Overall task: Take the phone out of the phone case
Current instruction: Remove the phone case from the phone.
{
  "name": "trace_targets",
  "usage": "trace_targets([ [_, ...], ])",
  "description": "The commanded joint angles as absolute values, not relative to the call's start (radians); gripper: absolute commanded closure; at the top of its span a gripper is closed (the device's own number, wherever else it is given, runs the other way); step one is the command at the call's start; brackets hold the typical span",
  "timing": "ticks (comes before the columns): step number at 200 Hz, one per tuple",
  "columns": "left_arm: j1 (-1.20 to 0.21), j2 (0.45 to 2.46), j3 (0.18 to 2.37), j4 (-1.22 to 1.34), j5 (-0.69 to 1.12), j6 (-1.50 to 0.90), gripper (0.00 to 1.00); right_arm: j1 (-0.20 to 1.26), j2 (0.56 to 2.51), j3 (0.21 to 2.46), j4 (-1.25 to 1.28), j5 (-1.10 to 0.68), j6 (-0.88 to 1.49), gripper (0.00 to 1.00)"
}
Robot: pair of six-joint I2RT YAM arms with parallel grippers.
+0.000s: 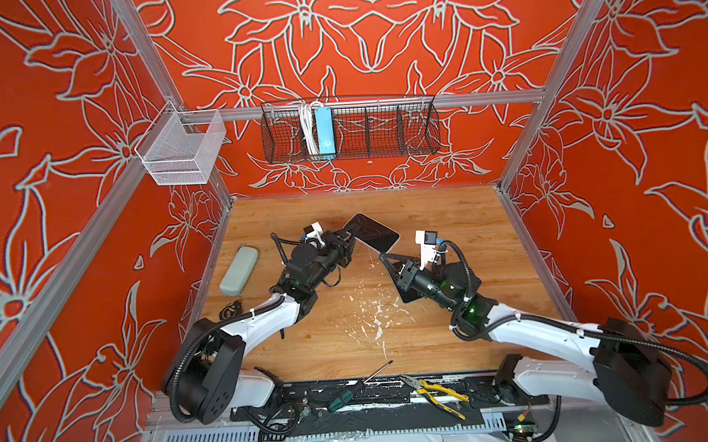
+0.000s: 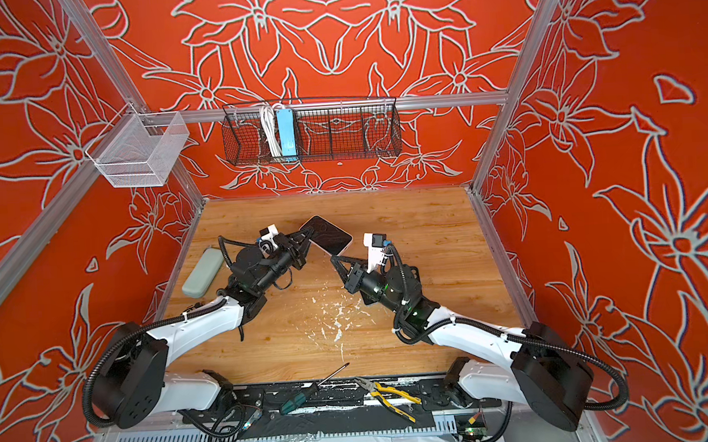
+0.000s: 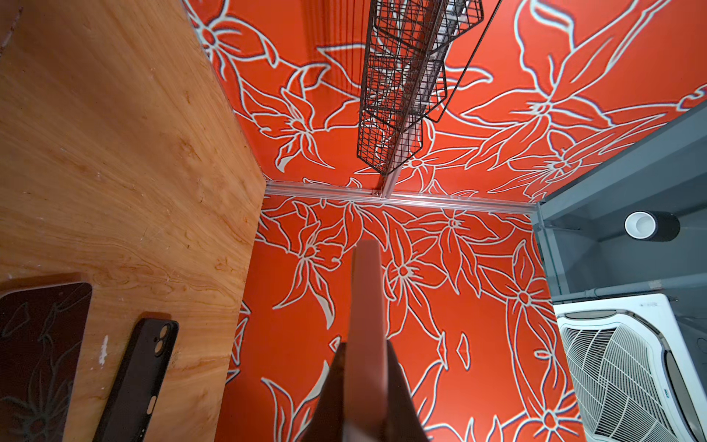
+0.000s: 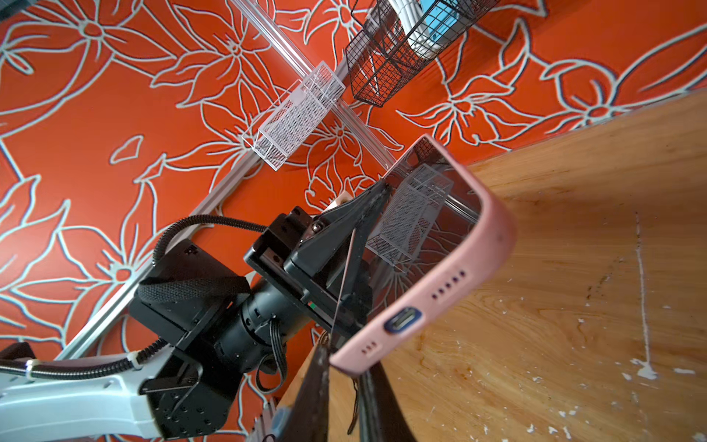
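Not a word in here that I can read. The white ceiling unit has a tiny blue mark and a faint grey line of print near its rim, both too small to make out. The pink phone case bears no lettering on its visible edge.

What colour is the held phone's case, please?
Pink; the case shows best in the right wrist view.

I'm driving two arms in glossy white shells over matte black joint housings; ribbed black cable conduit runs along each, cinched with white zip ties; small green lights glow near the wrists; the left gripper and right gripper carry black triangular fingers and boxy white camera blocks.
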State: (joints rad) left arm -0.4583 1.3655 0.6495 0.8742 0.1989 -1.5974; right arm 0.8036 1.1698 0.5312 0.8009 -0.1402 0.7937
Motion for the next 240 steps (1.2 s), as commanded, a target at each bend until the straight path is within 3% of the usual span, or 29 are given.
trace_targets([
  [1, -0.471, 1.365, 0.694, 0.928, 0.212, -1.599, 1.00, 0.822, 1.166, 0.567, 0.725, -0.163, 0.666, 0.88],
  [111, -0.492, 1.377, 0.715, 0.941, 0.215, -1.632, 1.00, 0.841, 1.181, 0.566, 0.672, -0.114, 0.552, 0.88],
  [240, -0.505, 1.321, 0.723, 0.936, 0.232, -1.555, 1.00, 0.839, 1.164, 0.498, 0.696, -0.045, 0.602, 0.87],
])
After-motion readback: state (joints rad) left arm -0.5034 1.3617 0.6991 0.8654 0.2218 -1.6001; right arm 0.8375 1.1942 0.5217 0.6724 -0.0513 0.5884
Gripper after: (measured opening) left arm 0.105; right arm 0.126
